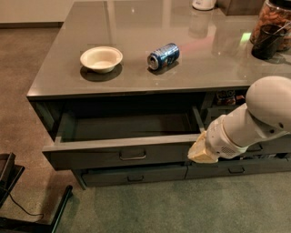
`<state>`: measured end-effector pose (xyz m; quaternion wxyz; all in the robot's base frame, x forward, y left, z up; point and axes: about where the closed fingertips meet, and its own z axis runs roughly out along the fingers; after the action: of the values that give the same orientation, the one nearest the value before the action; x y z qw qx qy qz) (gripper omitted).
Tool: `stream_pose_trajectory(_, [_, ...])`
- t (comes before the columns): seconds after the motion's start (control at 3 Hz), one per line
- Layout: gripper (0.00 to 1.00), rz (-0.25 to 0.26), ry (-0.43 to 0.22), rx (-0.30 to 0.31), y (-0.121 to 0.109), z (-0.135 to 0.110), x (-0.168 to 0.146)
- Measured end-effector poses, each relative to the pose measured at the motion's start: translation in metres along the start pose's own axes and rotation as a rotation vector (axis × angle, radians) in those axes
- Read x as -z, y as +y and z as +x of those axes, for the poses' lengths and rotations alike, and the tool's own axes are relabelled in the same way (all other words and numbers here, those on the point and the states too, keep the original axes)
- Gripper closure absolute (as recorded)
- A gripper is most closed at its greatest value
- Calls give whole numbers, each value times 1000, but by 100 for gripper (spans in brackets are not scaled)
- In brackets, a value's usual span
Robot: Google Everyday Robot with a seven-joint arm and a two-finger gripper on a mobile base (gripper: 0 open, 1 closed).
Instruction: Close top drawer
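Off the worktop's left edge, a black metal frame [32, 214] with a thin cable stands on the carpet at bottom left. On the glossy grey worktop [136, 22], a white bowl [101, 59] sits upright toward the near left corner. A blue drink can [163, 56] lies on its side to the right of it, the two apart and both set back from the near edge. Beneath that near edge, the top drawer [91, 157] is pulled out toward the camera, its deep boxy interior exposed. Its tall dark grey front panel carries a small metal bar handle [132, 157] at the centre. Two shallower drawers sit below, one [136, 175] under the open drawer and one [236, 169] to its right. At the right end of the open drawer's front panel is the robot's claw [201, 154], a pale yellowish tip on a thick white arm [254, 118], roughly level with the handle. Whether it touches the panel cannot be told, but it is clenched. Toward the worktop's right edge stand a dark cup [267, 42] and, behind it, a jar [273, 13] of brown contents. A white object [203, 4] sits at the far edge.
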<state>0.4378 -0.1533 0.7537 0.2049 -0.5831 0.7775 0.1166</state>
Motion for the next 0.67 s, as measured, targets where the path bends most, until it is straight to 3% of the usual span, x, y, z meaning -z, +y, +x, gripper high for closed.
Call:
stream_pose_trajectory(0.33, [100,14,-23,34,-1,1,-14])
stream_pose_trajectory(0.67, [100,29,-75,101,-3,-1,-49])
